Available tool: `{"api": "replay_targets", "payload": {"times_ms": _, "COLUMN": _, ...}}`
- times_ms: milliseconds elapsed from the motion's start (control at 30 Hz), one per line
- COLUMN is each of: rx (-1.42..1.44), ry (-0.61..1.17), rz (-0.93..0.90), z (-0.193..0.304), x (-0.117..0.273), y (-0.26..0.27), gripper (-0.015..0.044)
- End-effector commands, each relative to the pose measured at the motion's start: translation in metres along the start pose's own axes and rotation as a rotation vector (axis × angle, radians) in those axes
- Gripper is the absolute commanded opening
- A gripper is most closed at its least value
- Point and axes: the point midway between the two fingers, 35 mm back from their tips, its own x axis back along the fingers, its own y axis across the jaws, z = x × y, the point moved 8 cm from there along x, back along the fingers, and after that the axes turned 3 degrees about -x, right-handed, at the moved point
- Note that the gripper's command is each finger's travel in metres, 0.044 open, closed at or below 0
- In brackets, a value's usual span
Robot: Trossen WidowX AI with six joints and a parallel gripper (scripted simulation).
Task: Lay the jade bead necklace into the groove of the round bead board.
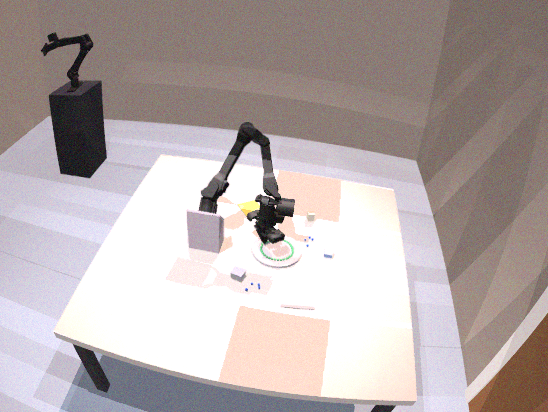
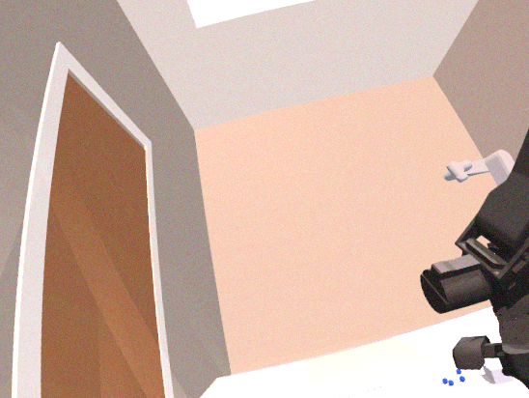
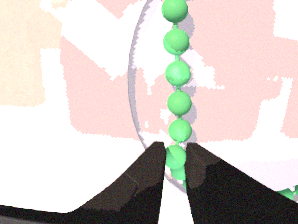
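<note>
The round pale board (image 1: 299,256) (image 3: 131,82) lies on the table below the arm. The jade bead necklace (image 1: 293,250) (image 3: 179,103) forms a green ring over it. My gripper (image 1: 272,240) (image 3: 173,152) is over the board's edge on the arm's side, shut on a bead of the necklace. In the wrist view the string runs fairly straight from the fingertips, inside the board's curved edge, with shadows beside the beads. The held part is partly hidden by the fingers. I cannot tell how much of the necklace sits in the groove. The fingertips are not visible in the exterior view.
An upright grey panel (image 1: 205,231) stands beside the arm's base. A grey block (image 1: 238,274), a blue block (image 1: 328,255), a beige cube (image 1: 311,217) and a thin pale bar (image 1: 297,307) lie around the board. Small blue pieces (image 2: 461,379) lie in two groups, and a yellow patch (image 1: 247,207) is behind.
</note>
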Motion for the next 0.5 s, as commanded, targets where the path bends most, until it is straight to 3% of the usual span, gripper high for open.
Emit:
{"api": "replay_targets", "payload": {"times_ms": 0, "rx": -0.012, "ry": 0.004, "rz": -0.009, "z": 0.0033, "x": -0.0009, "y": 0.0042, "gripper": 0.0}}
{"api": "replay_targets", "payload": {"times_ms": 467, "rx": -0.012, "ry": 0.004, "rz": -0.009, "z": 0.0033, "x": -0.0071, "y": 0.0043, "gripper": 0.0}}
